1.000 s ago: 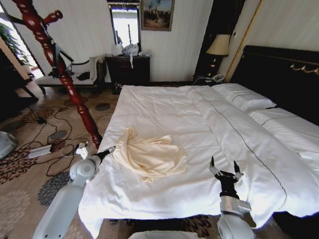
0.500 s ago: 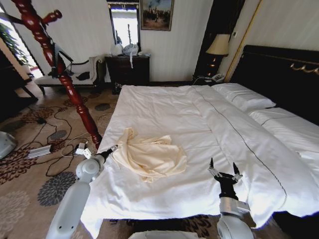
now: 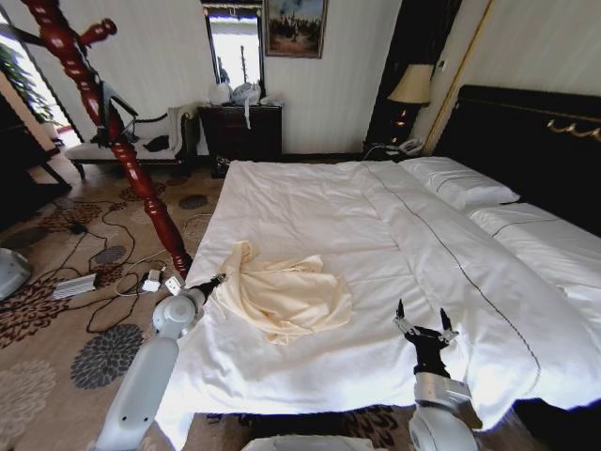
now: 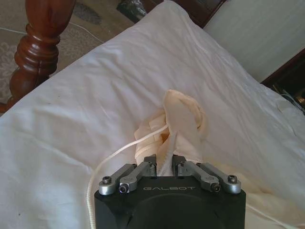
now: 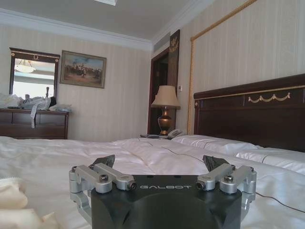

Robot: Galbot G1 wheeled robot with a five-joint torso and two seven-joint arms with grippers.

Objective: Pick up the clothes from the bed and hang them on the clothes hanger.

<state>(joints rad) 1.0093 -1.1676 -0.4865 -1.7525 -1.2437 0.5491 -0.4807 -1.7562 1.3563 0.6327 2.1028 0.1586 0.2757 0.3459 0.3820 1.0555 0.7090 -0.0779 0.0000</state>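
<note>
The pale cream-yellow clothes (image 3: 282,293) lie crumpled on the near left part of the bed (image 3: 310,202), which has a white duvet. My left gripper (image 3: 218,279) is at the garment's left edge. In the left wrist view its fingers (image 4: 147,170) are shut on a bunched fold of the clothes (image 4: 183,114), and a thin cream cord loops beside them. The dark-red clothes hanger (image 3: 103,122) stands left of the bed, its lower post (image 4: 38,52) close to the mattress corner. My right gripper (image 3: 420,319) hovers open over the bed's near right side, fingertips (image 5: 105,161) spread, holding nothing.
Cables and a power strip (image 3: 75,285) lie on the patterned carpet around the stand's foot. A dark dresser (image 3: 242,130) and a chaise (image 3: 141,136) line the far wall. A lamp (image 3: 410,86), the black headboard (image 3: 535,141) and white pillows (image 3: 460,183) are on the right.
My left arm has shifted slightly right, bringing its gripper closer onto the garment's edge. The right arm and the garment have stayed where they were.
</note>
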